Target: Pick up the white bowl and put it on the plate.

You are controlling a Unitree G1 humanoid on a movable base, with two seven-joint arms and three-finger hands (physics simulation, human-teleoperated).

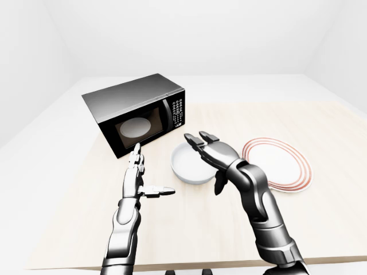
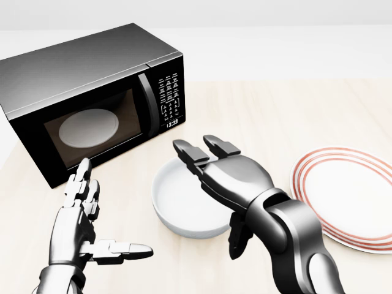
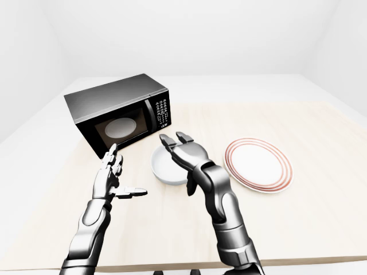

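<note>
Both arms reach out, left hand (image 2: 86, 220) and right hand (image 2: 220, 184) spread wide.

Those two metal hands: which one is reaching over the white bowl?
The right hand: its open fingers hover over the white bowl. The left hand hangs open over bare table, left of the bowl.

The white bowl (image 2: 184, 205) sits on the wooden table (image 2: 288, 110), between the black microwave (image 2: 92, 98) and the red-ringed plate (image 2: 349, 196). The right hand (image 2: 223, 177), fingers spread, hangs over the bowl's right side and covers that part of it. The bowl's left rim is bare. The left hand (image 2: 79, 220), fingers spread, hangs over the table to the left of the bowl, apart from it, just below the microwave door. The microwave blocks the way at the upper left. The top of the plate is bare, and the table above the bowl and plate is free.
</note>
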